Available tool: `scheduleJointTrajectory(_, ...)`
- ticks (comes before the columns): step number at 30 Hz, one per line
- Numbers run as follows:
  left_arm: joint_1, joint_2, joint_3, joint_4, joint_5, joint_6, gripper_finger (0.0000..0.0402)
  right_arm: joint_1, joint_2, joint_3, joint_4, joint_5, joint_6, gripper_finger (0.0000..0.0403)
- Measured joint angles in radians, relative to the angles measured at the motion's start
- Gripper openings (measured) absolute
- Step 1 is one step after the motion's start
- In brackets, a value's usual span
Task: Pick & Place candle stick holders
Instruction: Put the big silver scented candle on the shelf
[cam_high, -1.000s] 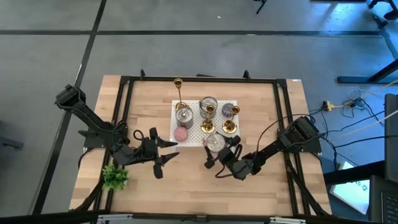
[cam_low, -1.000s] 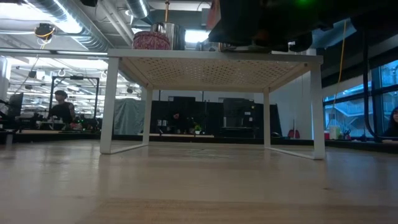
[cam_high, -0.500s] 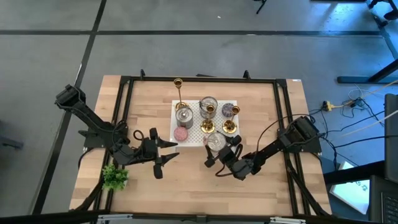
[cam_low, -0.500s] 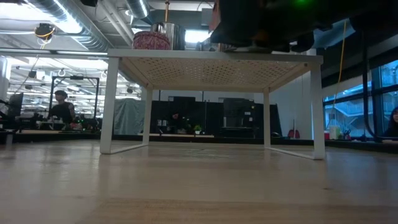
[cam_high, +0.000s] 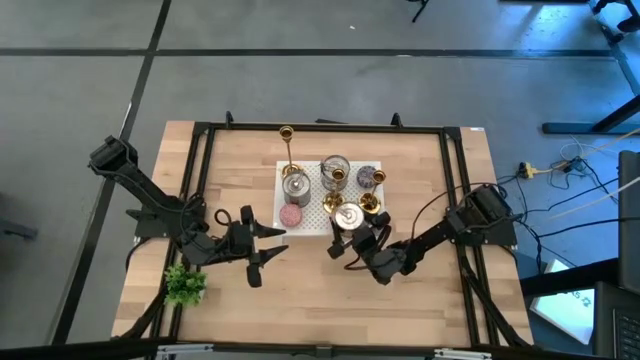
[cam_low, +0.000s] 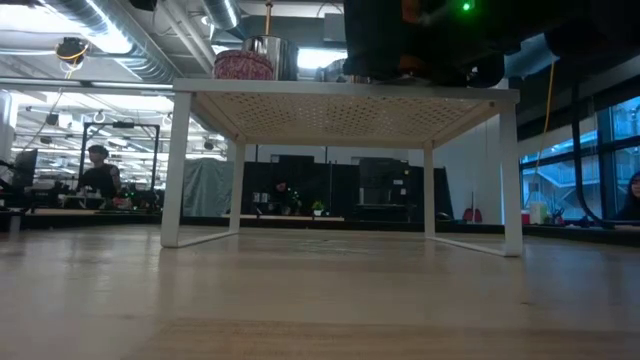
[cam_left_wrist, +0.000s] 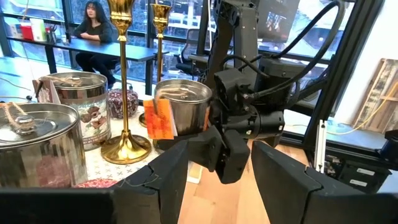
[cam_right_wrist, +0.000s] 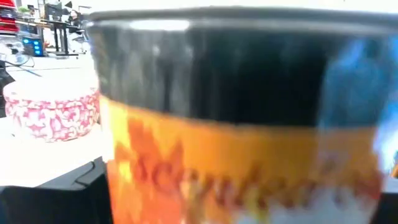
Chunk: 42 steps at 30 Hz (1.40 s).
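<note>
High view: right gripper (cam_high: 349, 243) now moved in around silver cylindrical tin with orange label (cam_high: 348, 217), seemingly gripping it, gold candle stick holders (cam_high: 289, 150) untouched; left gripper (cam_high: 262, 243) parted, idle.

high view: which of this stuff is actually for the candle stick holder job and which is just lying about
For the job:
- tall candle stick holder
- short candle stick holder

Lying about:
- silver tin
- orange-label tin, with the right gripper at it
- pink candle
- purple candle
- green plant

The left gripper waits beside the white shelf.
</note>
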Motion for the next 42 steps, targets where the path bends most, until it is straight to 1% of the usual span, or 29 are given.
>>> scheduleJointTrajectory(11, 0.0, 0.0, 0.0, -0.011, 0.0, 0.0, 0.0173, 0.0, 0.0, 0.0, 0.001, 0.006, -0.005, 0.0364)
scheduleJointTrajectory(25, 0.0, 0.0, 0.0, -0.012, 0.001, 0.0, 0.0173, -0.002, 0.0, 0.0, 0.142, 0.017, -0.147, 0.0364)
scheduleJointTrajectory(42, 0.0, 0.0, 0.0, -0.012, 0.001, 0.0, 0.0173, -0.018, 0.0, 0.002, 0.184, 0.013, -0.156, 0.0364)
